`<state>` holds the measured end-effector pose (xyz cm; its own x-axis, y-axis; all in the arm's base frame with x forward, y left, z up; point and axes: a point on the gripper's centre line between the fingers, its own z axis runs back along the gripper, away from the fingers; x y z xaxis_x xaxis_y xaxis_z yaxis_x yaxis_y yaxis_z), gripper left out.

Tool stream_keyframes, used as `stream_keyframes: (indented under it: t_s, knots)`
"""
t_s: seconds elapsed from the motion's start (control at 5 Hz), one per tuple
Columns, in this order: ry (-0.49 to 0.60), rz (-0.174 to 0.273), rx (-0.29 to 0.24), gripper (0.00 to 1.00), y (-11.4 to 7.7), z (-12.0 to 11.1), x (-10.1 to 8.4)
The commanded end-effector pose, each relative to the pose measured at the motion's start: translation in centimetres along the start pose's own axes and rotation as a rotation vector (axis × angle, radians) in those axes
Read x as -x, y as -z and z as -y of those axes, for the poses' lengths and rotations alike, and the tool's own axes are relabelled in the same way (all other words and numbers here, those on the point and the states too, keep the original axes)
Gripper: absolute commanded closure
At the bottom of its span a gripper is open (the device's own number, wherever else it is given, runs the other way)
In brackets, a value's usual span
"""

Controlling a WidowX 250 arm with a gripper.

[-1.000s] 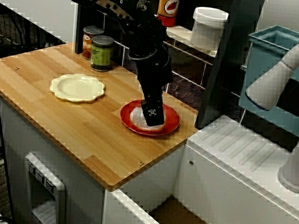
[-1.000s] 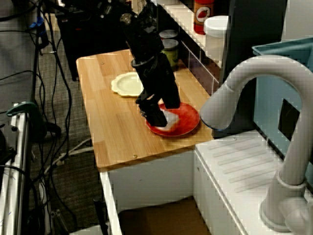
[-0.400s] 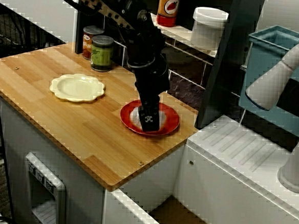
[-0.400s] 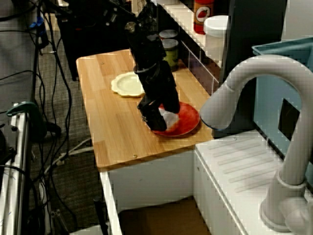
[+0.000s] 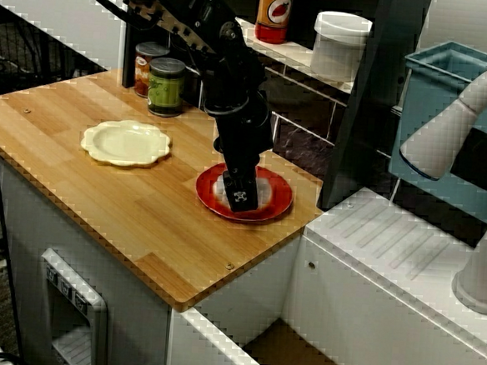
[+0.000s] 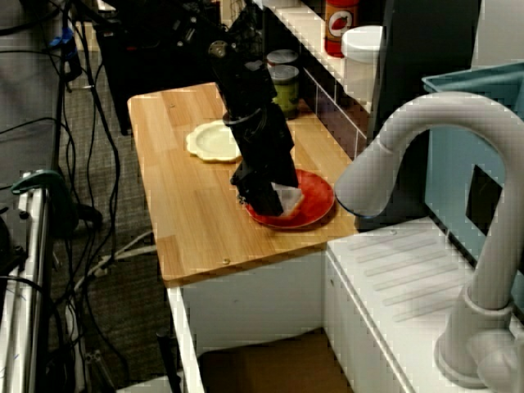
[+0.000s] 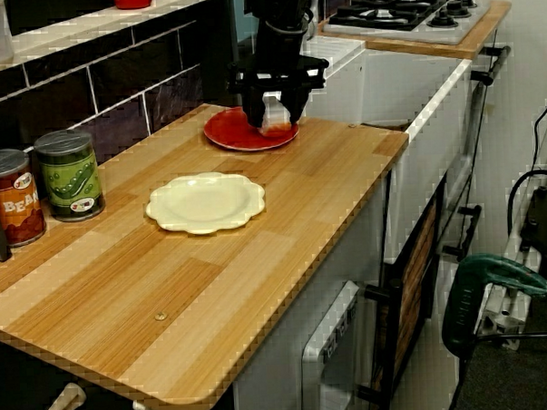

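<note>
**Soft, even indoor light; coarse, slightly hazy pictures**

Light fell from overhead onto the pale wooden countertop (image 5: 101, 181), which was bright in the view from above and showed a mild sheen in the view along the counter. The black robot gripper (image 5: 240, 201) cast only a short, soft shadow on the round red plate (image 5: 274, 200), and its dark body lost detail against the dark tiled wall (image 5: 306, 128). In the view from the side, the curved white faucet (image 6: 426, 139) near the lens was blurred. Jagged, stair-stepped edges ran along the counter's borders in every view.
</note>
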<state>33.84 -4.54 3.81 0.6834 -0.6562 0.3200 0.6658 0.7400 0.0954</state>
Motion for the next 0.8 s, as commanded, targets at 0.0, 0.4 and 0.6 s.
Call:
stream_keyframes:
  t_s: [0.0, 0.4, 0.6]
  knots:
    - [-0.043, 0.056, -0.004, 1.0, -5.0, -3.1, 1.5]
    - [-0.167, 0.116, -0.026, 1.0, -8.6, -8.5, 5.4]
    - [-0.193, 0.116, -0.019, 1.0, -9.1, -10.9, 7.9]
